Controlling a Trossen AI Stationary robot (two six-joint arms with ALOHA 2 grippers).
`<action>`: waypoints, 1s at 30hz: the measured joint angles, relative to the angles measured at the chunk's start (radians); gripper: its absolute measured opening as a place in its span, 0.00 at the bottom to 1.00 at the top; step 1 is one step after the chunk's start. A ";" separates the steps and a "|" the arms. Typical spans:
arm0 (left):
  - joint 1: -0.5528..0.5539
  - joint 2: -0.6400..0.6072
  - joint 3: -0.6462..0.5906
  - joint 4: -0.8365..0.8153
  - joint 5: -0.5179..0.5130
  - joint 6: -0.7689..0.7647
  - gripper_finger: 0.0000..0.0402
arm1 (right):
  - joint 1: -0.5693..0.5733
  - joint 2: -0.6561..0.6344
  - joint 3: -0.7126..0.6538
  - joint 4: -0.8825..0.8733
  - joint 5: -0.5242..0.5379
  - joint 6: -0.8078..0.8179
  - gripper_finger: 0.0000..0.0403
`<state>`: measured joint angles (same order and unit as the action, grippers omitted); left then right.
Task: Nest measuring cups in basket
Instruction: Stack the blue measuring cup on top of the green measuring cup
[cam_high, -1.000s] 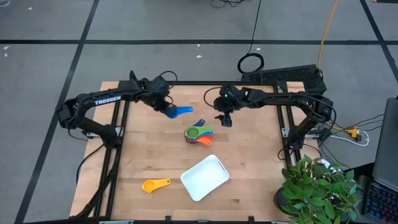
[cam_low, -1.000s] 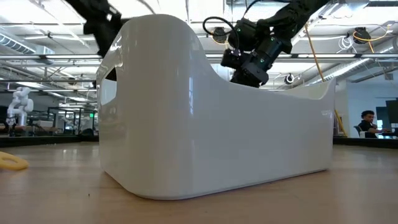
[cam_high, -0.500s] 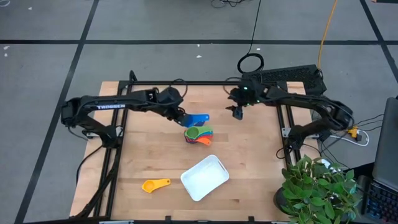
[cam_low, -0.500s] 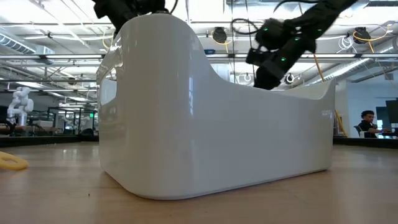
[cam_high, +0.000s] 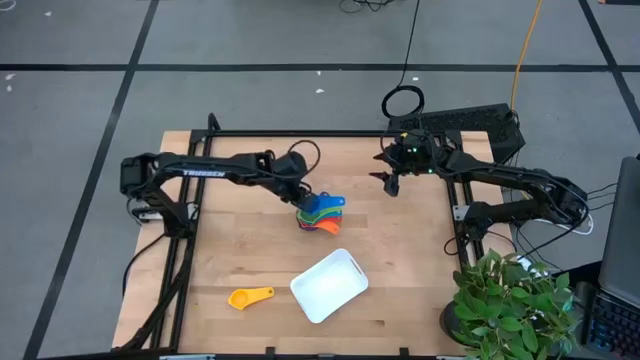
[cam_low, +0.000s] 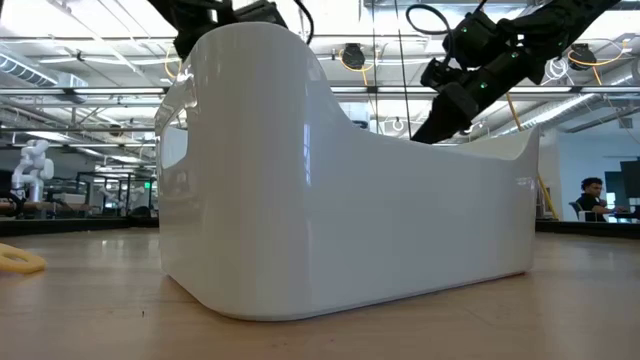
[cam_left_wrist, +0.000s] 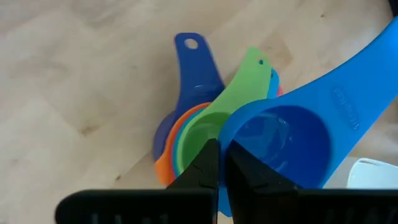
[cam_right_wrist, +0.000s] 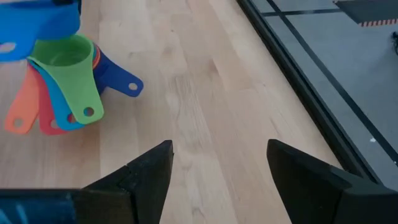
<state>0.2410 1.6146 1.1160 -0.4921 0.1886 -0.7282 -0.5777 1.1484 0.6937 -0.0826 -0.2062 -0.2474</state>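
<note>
Left end effector (cam_left_wrist: 217, 163) is clenched on the rim of a blue measuring cup (cam_left_wrist: 292, 134), held just above the nested stack (cam_high: 320, 216) mid-counter — contact with the stack unclear. Right end effector (cam_right_wrist: 214, 163) is released, near the far edge; basket (cam_high: 329, 285) and yellow cup (cam_high: 249, 297) sit apart near the front.

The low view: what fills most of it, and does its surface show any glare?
Low view: the shallow white plastic basket stands close to the lens and hides the nested cups; its glossy wall carries soft bright streaks. High view: even light, the same basket looks small.
</note>
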 joint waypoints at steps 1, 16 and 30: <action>-0.002 0.014 0.001 0.011 0.006 0.000 0.02 | 0.000 0.000 0.000 0.003 0.000 0.000 0.62; -0.014 0.077 0.000 -0.059 0.000 0.007 0.06 | 0.001 0.000 0.000 0.004 0.000 -0.008 0.62; -0.010 0.034 0.000 -0.061 0.023 0.048 0.42 | 0.001 0.000 0.001 0.004 0.000 -0.017 0.62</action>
<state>0.2314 1.6482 1.1160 -0.5529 0.2114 -0.6803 -0.5770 1.1481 0.6945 -0.0785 -0.2064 -0.2642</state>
